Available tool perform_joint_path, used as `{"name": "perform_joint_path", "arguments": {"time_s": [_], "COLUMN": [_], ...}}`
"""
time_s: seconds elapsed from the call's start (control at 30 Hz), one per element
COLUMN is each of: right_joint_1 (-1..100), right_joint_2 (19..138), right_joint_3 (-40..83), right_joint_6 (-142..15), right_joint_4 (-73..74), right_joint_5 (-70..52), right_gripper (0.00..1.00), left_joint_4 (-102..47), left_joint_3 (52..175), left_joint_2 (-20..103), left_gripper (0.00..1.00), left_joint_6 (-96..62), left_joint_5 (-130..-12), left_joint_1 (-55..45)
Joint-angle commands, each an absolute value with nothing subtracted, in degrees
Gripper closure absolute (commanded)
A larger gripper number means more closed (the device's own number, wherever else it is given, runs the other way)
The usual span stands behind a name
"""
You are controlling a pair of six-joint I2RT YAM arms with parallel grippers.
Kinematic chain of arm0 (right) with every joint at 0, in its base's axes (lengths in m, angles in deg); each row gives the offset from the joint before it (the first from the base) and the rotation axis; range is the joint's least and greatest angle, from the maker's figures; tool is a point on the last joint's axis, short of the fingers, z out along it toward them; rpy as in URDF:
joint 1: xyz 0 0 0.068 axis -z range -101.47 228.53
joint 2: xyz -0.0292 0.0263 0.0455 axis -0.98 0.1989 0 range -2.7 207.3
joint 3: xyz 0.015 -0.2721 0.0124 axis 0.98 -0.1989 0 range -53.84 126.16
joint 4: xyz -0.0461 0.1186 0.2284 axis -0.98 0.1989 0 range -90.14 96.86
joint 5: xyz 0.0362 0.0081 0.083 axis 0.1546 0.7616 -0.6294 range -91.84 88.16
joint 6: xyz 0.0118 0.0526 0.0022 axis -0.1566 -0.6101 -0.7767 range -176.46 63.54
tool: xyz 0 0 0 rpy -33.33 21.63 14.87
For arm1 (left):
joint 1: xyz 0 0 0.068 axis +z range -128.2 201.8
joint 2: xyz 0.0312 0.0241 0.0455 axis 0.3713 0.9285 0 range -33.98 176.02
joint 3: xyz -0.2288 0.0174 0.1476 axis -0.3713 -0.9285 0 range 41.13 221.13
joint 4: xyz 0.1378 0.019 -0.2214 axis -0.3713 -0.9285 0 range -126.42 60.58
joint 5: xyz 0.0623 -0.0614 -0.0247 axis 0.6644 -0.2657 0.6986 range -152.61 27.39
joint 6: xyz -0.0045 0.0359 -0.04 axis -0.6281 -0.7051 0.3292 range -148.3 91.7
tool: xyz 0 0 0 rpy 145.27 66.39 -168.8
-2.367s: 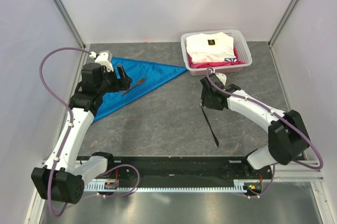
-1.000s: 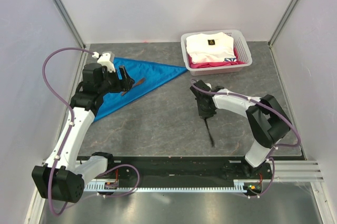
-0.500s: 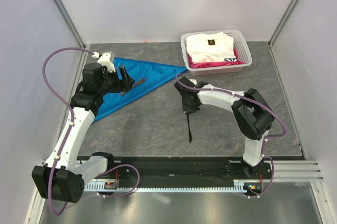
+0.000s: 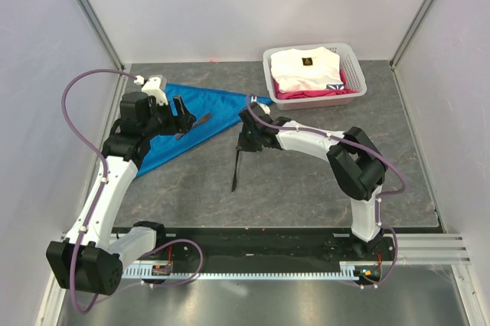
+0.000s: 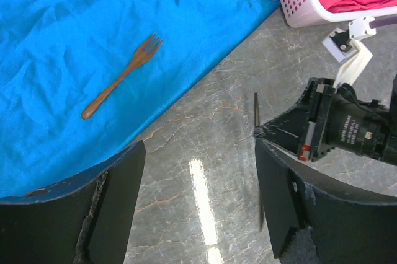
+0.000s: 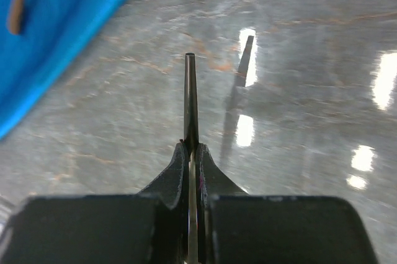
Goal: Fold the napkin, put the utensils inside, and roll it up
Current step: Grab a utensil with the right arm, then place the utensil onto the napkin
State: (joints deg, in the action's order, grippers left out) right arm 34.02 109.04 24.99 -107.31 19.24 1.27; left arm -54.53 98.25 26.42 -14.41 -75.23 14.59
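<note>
Utensil (image 6: 190, 84) inside right pincer (image 6: 190, 150)

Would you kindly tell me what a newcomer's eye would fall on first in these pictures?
The bright blue napkin stands out first, spread as a triangle at the back left of the grey table with a wooden fork lying on it. Next comes the right gripper, shut on a dark utensil just off the napkin's right tip. At the back right sits a white basket of folded clothes.
</note>
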Motion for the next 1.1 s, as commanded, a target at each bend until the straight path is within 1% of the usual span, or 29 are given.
{"name": "perform_joint_path", "arguments": {"time_s": [0.0, 0.17, 0.5, 0.67, 0.87, 1.07], "right_joint_1": [33.0, 31.8, 30.9, 30.5, 30.0, 29.7], "right_joint_2": [111.2, 114.2, 119.4, 121.8, 126.9, 129.2], "right_joint_3": [28.0, 32.1, 35.5, 36.0, 42.0, 44.2], "right_joint_6": [-114.7, -118.3, -127.9, -134.0, -138.3, -141.7], "right_joint_4": [10.3, 8.0, 0.3, -7.0, -8.7, -8.8], "right_joint_5": [-1.0, -0.5, 0.8, 3.5, 4.5, 9.3], "right_gripper": [1.00, 1.00, 1.00, 1.00, 1.00, 1.00], "left_joint_4": [-52.4, -52.4, -52.4, -52.5, -52.5, -52.7], "left_joint_3": [98.7, 98.6, 98.6, 98.6, 98.7, 98.8], "left_joint_2": [25.9, 25.9, 25.7, 25.4, 25.3, 24.9], "left_gripper": [0.21, 0.21, 0.21, 0.21, 0.21, 0.21], "left_joint_6": [-14.9, -14.9, -14.8, -14.7, -14.8, -14.9], "left_joint_5": [-76.8, -76.8, -76.7, -76.5, -76.1, -75.0], "left_joint_1": [14.5, 14.5, 14.5, 14.5, 14.5, 14.5]}}
